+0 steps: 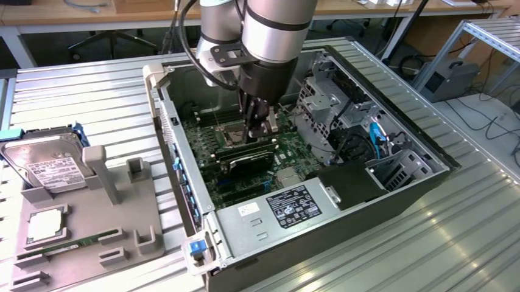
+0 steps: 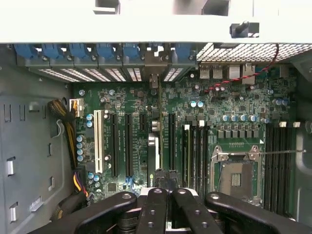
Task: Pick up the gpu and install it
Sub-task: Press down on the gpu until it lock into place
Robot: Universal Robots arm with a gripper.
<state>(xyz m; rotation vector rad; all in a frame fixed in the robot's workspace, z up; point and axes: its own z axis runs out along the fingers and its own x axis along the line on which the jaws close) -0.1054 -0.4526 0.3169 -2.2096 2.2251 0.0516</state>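
In the exterior view, the arm reaches down into the open case (image 1: 390, 182) lying on the ribbed desk (image 1: 81, 97). The pincer (image 1: 258, 131) hangs over the motherboard (image 1: 211, 152), its fingers together. The gpu (image 1: 248, 163) stands on edge in a slot just at 6 o'clock from the pincer, dark and slim; whether the fingertips touch it cannot be told. The power supply (image 1: 281, 210) sits at 6 o'clock from the card. Well apart at 9 o'clock, a grey holder (image 1: 106, 201) carries a hard drive (image 1: 45, 164) and a cpu (image 1: 45, 224).

In the wrist view, the black fingers (image 2: 156, 209) are pressed together over the board (image 2: 229, 102). The card (image 2: 158, 141) is seen edge-on as a thin upright strip running from the fingers to the rear brackets (image 2: 112, 51). The cpu socket (image 2: 236, 173) lies open beside it, memory slots (image 2: 278, 161) beyond.
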